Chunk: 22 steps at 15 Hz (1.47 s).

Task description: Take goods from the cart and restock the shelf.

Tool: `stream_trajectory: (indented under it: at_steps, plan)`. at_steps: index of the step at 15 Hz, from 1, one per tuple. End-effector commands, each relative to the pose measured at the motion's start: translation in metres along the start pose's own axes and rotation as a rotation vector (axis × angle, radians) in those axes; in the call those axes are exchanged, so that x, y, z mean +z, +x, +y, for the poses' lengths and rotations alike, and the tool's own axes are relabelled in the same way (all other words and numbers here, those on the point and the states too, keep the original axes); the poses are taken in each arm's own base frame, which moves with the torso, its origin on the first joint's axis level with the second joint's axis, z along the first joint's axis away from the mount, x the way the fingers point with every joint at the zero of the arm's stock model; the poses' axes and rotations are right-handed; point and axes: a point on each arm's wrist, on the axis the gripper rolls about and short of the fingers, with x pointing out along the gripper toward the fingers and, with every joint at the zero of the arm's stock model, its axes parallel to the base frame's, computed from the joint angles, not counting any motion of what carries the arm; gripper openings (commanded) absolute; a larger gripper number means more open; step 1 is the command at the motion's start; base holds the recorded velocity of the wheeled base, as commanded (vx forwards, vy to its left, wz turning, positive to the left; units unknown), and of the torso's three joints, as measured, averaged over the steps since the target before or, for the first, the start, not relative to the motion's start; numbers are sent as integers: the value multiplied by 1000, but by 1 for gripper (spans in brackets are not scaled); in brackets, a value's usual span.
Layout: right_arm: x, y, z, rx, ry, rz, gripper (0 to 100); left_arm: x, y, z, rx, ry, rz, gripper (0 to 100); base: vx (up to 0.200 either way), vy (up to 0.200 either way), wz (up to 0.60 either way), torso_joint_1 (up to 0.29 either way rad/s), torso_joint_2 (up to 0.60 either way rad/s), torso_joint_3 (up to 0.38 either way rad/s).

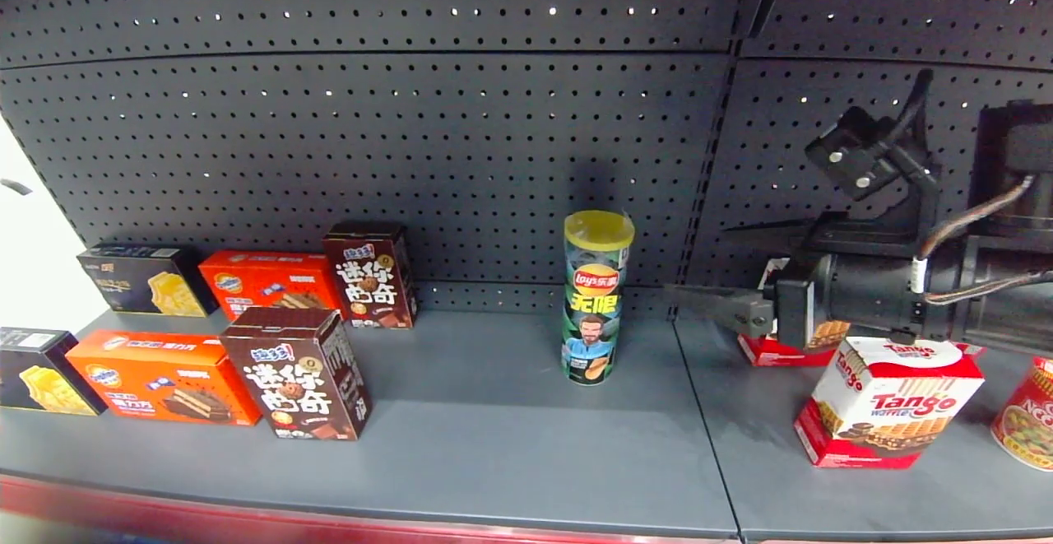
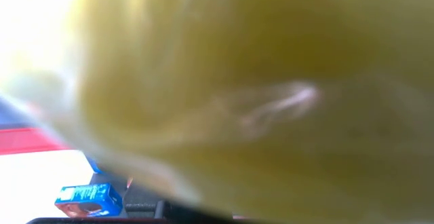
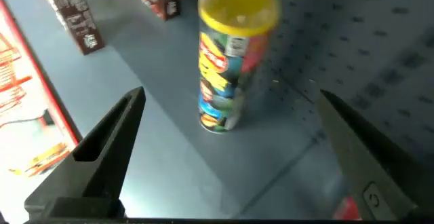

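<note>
A tall chips can [image 1: 598, 305] with a yellow lid stands upright on the grey shelf [image 1: 510, 445], near the pegboard back. My right gripper [image 1: 699, 262] hovers just to the can's right, above the shelf, pointing at it. In the right wrist view the can [image 3: 227, 68] stands ahead of the right gripper [image 3: 230, 95], whose fingers [image 3: 108, 142] are spread wide and apart from it, with nothing between them. A blurred yellow thing [image 2: 258, 95] sits very close against the left wrist camera and hides what is behind it.
Brown, orange and black snack boxes [image 1: 300, 371] stand in two rows at the shelf's left. A red-and-white wafer box [image 1: 888, 404] and a red tub [image 1: 1028, 416] stand under my right arm. A blue box [image 2: 88, 198] lies low in the left wrist view.
</note>
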Motion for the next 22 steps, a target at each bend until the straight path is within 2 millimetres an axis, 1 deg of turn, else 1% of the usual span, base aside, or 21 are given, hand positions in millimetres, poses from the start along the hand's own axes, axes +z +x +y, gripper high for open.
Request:
stream_trajectory:
  at_steps: [1, 2, 5, 6, 8, 11, 15, 17, 18, 20, 22]
  plan:
    - [-7, 18, -2, 23, 8, 37, 100, -2, 1, 0, -3, -1, 7, 0, 0, 0, 0, 0, 0, 0]
    - [-11, 27, -2, 36, 12, 54, 100, -4, 1, 0, -9, -16, 13, 0, 0, 0, 0, 0, 0, 0]
    - [-20, 42, -4, 70, 22, 86, 100, -3, 1, 0, -9, -36, 10, 0, 0, 0, 0, 0, 0, 0]
    - [-22, 43, -4, 71, 23, 90, 100, -3, 1, 0, -9, -36, 10, 0, 0, 0, 0, 0, 0, 0]
    - [-29, 55, -5, 77, 25, 115, 100, -6, 2, 1, -9, -38, 21, 0, 0, 0, 0, 0, 0, 0]
    - [-30, 71, -11, 66, 30, 124, 100, -7, 2, 1, -9, -38, 22, 0, 0, 0, 0, 0, 0, 0]
    - [-41, 92, -16, 67, 33, 126, 100, -8, 3, 1, -9, -39, 28, 0, 0, 0, 0, 0, 0, 0]
    - [-44, 97, -16, 67, 31, 122, 100, -9, 3, 1, -9, -39, 30, 0, 0, 0, 0, 0, 0, 0]
    - [-53, 106, -17, 68, 35, 134, 100, -9, 3, 1, -7, -39, 30, 0, 0, 0, 0, 0, 0, 0]
    - [-61, 111, -17, 66, 41, 160, 100, -9, 3, 1, -7, -39, 32, 0, 0, 0, 0, 0, 0, 0]
    - [-64, 115, -18, 70, 44, 164, 100, -10, 3, 1, -6, -40, 35, 0, 0, 0, 0, 0, 0, 0]
